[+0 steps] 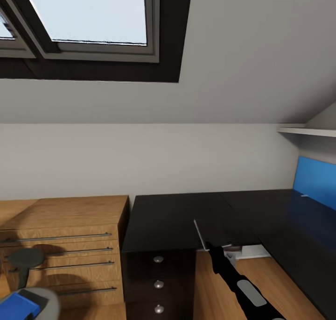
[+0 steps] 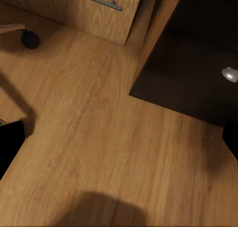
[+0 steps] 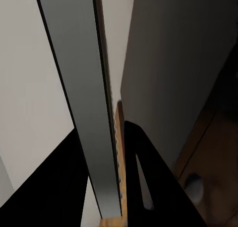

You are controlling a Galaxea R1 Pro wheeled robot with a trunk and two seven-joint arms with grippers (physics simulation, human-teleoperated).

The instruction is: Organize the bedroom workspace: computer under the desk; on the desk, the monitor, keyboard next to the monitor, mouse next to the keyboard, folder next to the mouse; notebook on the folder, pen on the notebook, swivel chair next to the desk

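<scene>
The desk point(image 1: 186, 215) has a glossy black L-shaped top and a black drawer unit point(image 1: 158, 282) with silver knobs. My right gripper point(image 1: 211, 249) is over the desk's inner front edge, shut on a thin pale grey flat thing with a dark rim, apparently the notebook point(image 1: 199, 233), held on edge. In the right wrist view the notebook point(image 3: 82, 88) runs between the black fingers point(image 3: 148, 187). The swivel chair point(image 1: 46, 303) with the blue folder point(image 1: 17, 307) on it shows at the lower left corner. My left gripper point(image 2: 119, 142) hangs open above the floor. Monitor, keyboard, mouse, computer and pen are out of view.
A light wooden low cabinet point(image 1: 70, 236) with long bar handles stands left of the desk. A blue panel point(image 1: 318, 180) stands against the wall at the desk's far right, under a white shelf point(image 1: 308, 131). A chair castor point(image 2: 29, 39) rests on the wooden floor point(image 2: 109, 137).
</scene>
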